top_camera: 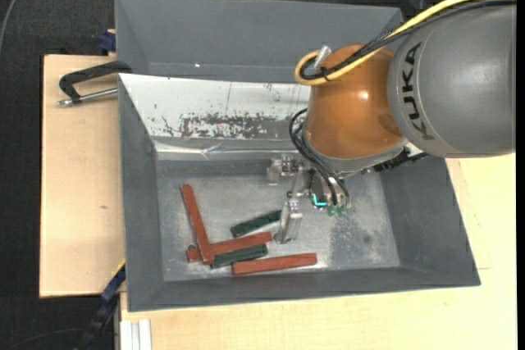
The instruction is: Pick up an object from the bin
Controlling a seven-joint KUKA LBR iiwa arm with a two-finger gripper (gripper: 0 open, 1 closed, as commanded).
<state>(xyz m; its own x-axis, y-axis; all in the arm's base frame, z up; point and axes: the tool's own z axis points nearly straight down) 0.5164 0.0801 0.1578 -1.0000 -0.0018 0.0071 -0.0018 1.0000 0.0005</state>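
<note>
A grey metal bin [365,240] is seen from above, with five flat sticks lying loose on its floor toward the left wall and the near edge.

Three of the sticks are red-brown and two are dark green. Furthest left, a long red-brown stick [193,219] runs from the middle of the floor down toward the near-left corner. A second red-brown stick [238,245] branches rightward from its lower end, so the two form an L. A dark green stick [239,256] lies right along the near side of that second one, and a third red-brown stick [275,262] lies closest to the near edge. They probably lie overlapped like this because they were tipped in rather than arranged.

The second dark green stick [257,223] lies apart, above the others, tilted up to the right. The claw [285,232] is low in the bin at this stick's right end, likely because its clear end is the easiest to grasp. Whether the claw is open or closed cannot be told, and nothing is seen held in it.

On the right, the arm's orange cover [353,106] and grey body [459,78] lean in over the far-right corner.
</note>
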